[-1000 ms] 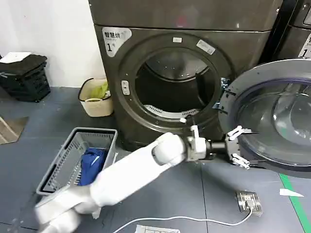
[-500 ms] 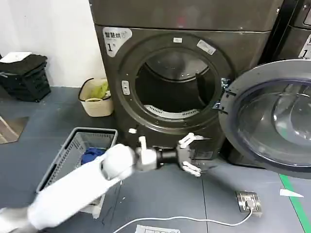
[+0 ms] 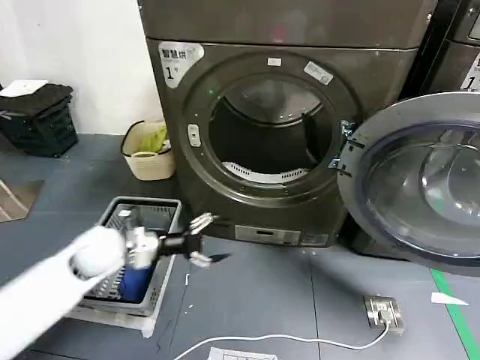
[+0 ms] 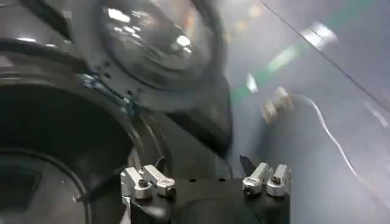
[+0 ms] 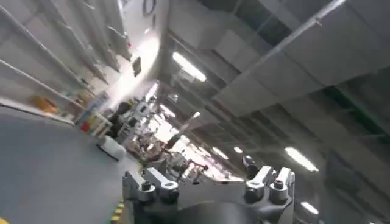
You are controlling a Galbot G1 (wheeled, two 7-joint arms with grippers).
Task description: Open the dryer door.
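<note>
DOOR: the dryer door is hanging wide open, right of the drum | LEFT: your left gripper is hovering empty, fingers spread, beside the laundry basket | RISK: you are risking clipping that basket.

White sticker at upper left of dryer front: small unreadable characters, large "1" beneath. Small white labels above drum opening: illegible. Label on neighbouring machine: partly cut off, unreadable.
</note>
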